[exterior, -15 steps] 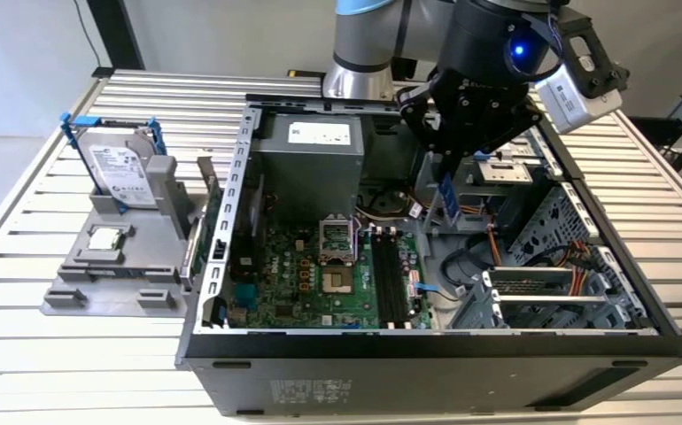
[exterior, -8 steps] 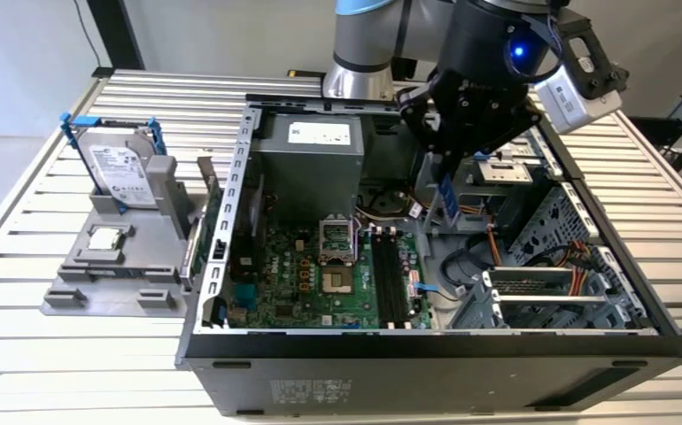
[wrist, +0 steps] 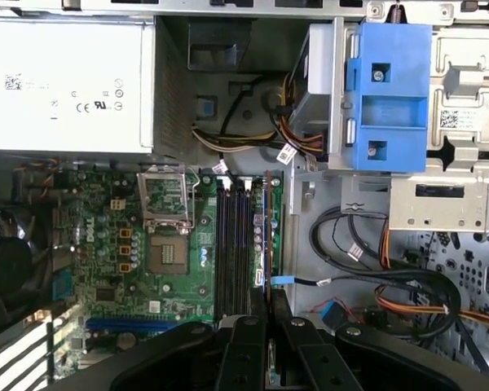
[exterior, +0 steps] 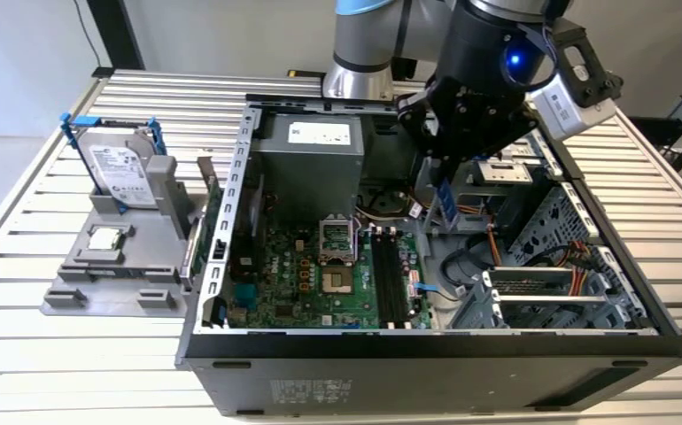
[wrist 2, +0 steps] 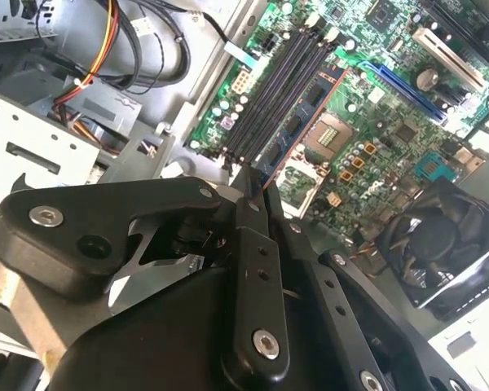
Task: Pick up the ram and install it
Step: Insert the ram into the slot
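My gripper (exterior: 445, 180) hangs over the open computer case, shut on the ram (exterior: 445, 204), a thin blue-green stick that points down from the fingers. In the first wrist view the ram (wrist: 268, 236) shows edge-on, running out from the gripper (wrist: 269, 297) above the rim of the black memory slots (wrist: 232, 244). In the second wrist view the ram (wrist 2: 306, 114) shows its dark chips and lies along the slots (wrist 2: 269, 98), ahead of the gripper (wrist 2: 248, 186). The ram is held above the motherboard (exterior: 306, 266), to the exterior view's right of the slots (exterior: 391, 274).
A silver hard drive in a blue frame (exterior: 122, 168) and a small processor chip (exterior: 104, 237) rest on a grey stand outside the case. Inside are the power supply (exterior: 317, 142), the open processor socket (exterior: 335, 257), loose cables (wrist: 391, 277), a blue drive bracket (wrist: 387, 98) and a fan (wrist 2: 448, 244).
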You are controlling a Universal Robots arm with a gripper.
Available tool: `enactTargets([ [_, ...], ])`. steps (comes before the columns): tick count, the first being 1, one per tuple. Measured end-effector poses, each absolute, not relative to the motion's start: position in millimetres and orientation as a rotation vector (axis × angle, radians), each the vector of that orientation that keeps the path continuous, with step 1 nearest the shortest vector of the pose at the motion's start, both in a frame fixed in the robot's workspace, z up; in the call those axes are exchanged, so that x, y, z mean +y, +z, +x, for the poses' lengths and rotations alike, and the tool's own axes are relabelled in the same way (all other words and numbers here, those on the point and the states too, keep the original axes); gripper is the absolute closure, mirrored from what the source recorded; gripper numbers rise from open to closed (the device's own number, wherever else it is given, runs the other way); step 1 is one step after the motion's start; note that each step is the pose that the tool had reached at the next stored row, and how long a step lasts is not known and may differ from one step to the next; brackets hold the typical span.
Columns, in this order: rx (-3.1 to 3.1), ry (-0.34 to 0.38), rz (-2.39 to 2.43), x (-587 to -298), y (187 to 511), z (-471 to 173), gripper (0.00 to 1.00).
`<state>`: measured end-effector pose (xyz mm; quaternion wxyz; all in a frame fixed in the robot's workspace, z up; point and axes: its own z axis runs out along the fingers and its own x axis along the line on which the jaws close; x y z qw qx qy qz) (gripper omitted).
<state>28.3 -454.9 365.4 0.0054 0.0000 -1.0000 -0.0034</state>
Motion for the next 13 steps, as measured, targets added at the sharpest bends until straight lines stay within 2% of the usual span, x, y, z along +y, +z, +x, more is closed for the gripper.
enactTargets([
  [13, -3.131, -0.010, 0.000, -454.9, 361.4, 28.3, 1.00],
])
